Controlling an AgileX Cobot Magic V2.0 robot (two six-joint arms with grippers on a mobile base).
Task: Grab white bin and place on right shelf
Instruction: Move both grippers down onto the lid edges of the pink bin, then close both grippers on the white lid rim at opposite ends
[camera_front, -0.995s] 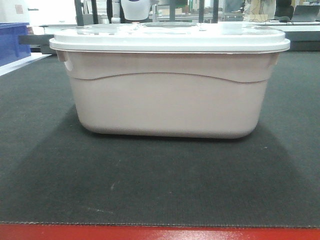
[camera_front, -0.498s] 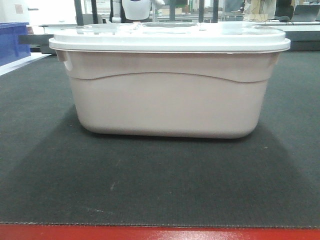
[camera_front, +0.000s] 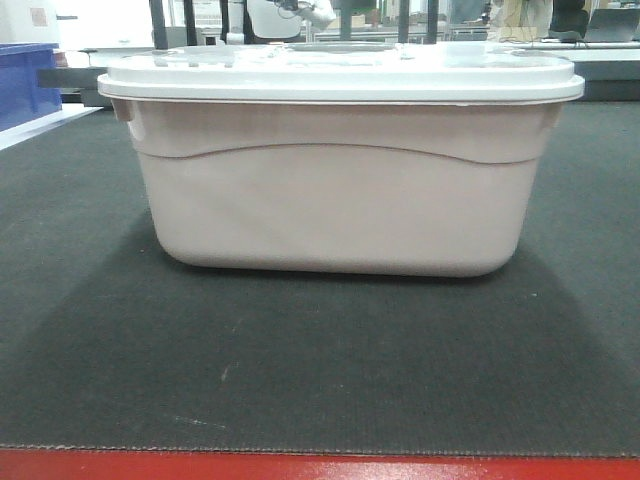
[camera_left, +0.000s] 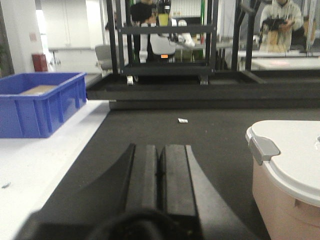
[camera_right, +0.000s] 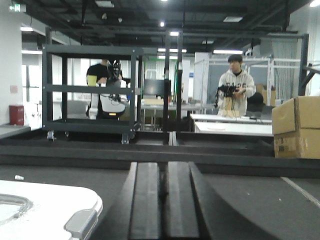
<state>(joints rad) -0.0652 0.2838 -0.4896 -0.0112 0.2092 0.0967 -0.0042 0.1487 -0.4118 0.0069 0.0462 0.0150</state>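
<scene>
One lidded white bin (camera_front: 340, 200) on dark mat (camera_front: 320, 380); one blue crate (camera_left: 42, 102), one cardboard box (camera_right: 297, 127); left gripper (camera_left: 159, 150), right gripper (camera_right: 163, 167) clenched empty

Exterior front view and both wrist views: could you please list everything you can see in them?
white bin: one, pinkish-white with white lid on, centre of the mat
mat: one, dark grey, under the bin
blue crate: one, blue, on white surface left of mat
rack: one, black, beyond the mat
cardboard box: one, brown, far right
person in pale hoodie: one, background, right of rack
person in black top: one, background, behind rack
left claw: one, black, shut, left of the bin
right claw: one, black, shut, right of the bin
</scene>
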